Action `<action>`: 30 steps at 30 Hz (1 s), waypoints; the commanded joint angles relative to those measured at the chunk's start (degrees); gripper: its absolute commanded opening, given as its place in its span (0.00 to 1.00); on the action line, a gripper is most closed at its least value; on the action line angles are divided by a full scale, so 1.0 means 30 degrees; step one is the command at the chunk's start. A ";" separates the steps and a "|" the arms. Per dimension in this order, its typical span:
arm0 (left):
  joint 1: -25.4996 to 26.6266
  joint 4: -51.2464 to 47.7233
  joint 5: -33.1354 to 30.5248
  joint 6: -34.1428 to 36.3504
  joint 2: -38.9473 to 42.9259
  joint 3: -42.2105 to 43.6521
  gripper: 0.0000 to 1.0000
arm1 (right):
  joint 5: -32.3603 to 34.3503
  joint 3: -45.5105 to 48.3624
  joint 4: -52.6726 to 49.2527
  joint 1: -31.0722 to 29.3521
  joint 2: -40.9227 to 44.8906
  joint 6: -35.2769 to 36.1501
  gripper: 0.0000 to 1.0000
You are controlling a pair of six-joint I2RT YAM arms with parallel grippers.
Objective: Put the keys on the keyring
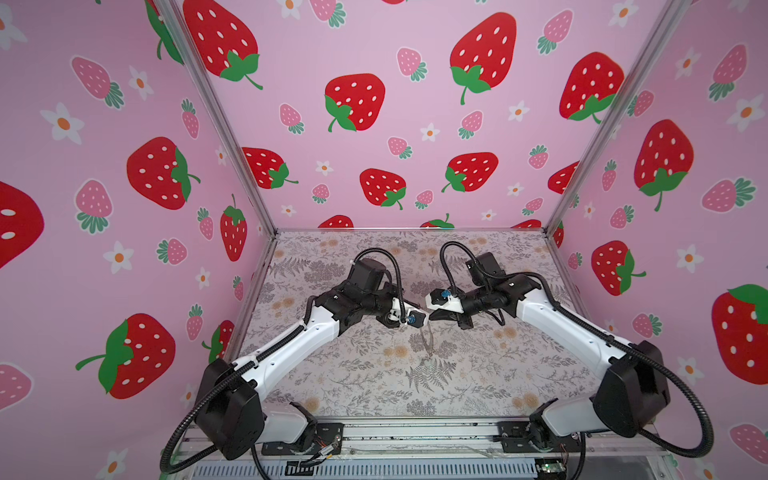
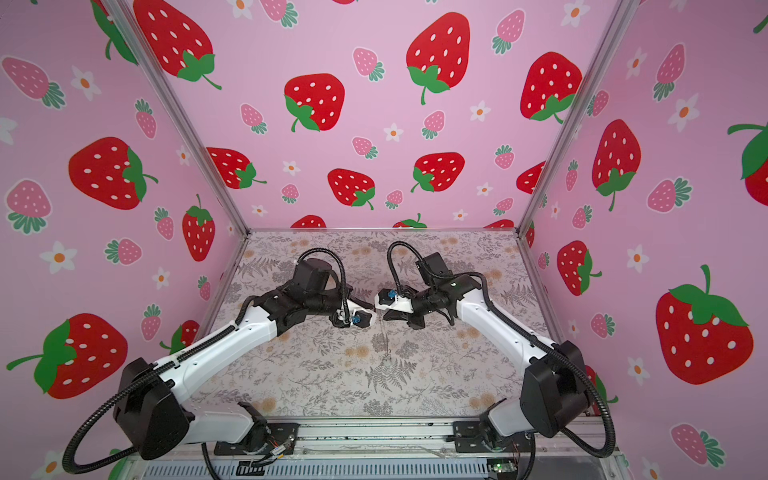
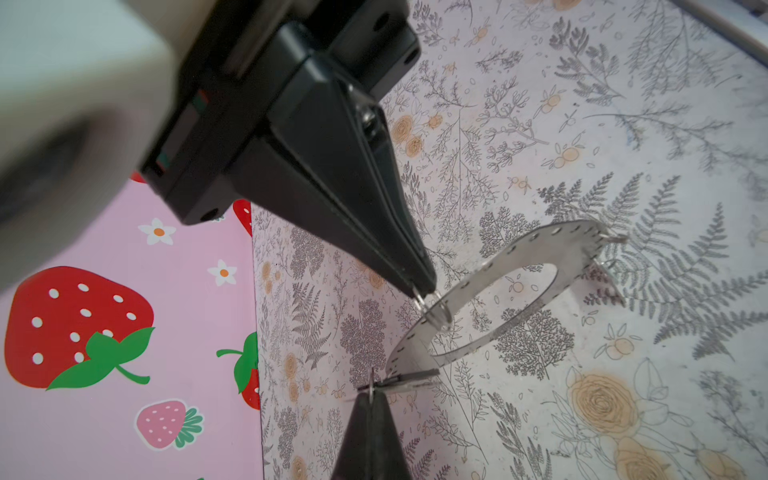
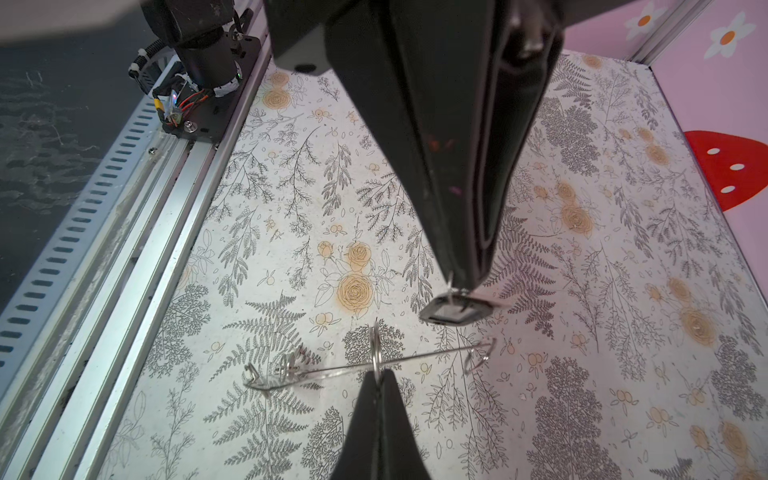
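The right claw (image 3: 424,289) is shut tight on a small wire loop (image 3: 438,309) of the keyring (image 3: 540,245), and the big flat ring hangs from it over the flowery table (image 3: 623,124). The left claw (image 3: 371,394) is shut on the key, just beside the keyring's rim.

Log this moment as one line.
stage: key not yet on keyring | left gripper: shut on key's small ring | right gripper: shut on keyring's wire loop | key: near keyring rim, apart
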State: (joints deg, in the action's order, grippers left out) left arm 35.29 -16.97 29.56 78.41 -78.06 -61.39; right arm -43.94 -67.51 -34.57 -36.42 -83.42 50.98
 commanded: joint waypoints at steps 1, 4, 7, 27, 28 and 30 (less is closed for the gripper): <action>0.0218 -0.0607 0.0986 0.0548 -0.0040 -0.0630 0.00 | -0.1077 -0.0724 -0.0664 -0.0075 -0.0317 0.0765 0.00; 0.0362 -0.0557 0.0943 0.0578 -0.0032 -0.0542 0.00 | -0.1242 -0.1008 -0.0882 -0.0075 -0.0549 0.0897 0.00; 0.0476 -0.0464 0.0898 0.0494 -0.0067 -0.0492 0.00 | -0.1457 -0.1188 -0.1025 -0.0075 -0.0745 0.0993 0.00; 0.0770 -0.1001 0.1722 0.1057 -0.0024 -0.0573 0.00 | -0.1188 -0.1610 -0.1350 -0.0222 -0.0957 0.1243 0.00; 0.0755 -0.1088 0.1769 0.1076 -0.0011 -0.0548 0.00 | -0.1147 -0.1654 -0.1452 -0.0222 -0.0967 0.1287 0.00; 0.0811 -0.1197 0.1828 0.1166 0.0024 -0.0537 0.00 | -0.0944 -0.1690 -0.1423 -0.0222 -0.0936 0.1251 0.00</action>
State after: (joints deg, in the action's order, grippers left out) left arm 37.08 -18.04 32.01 80.07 -78.22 -61.41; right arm -45.58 -70.48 -37.74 -36.75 -85.91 52.84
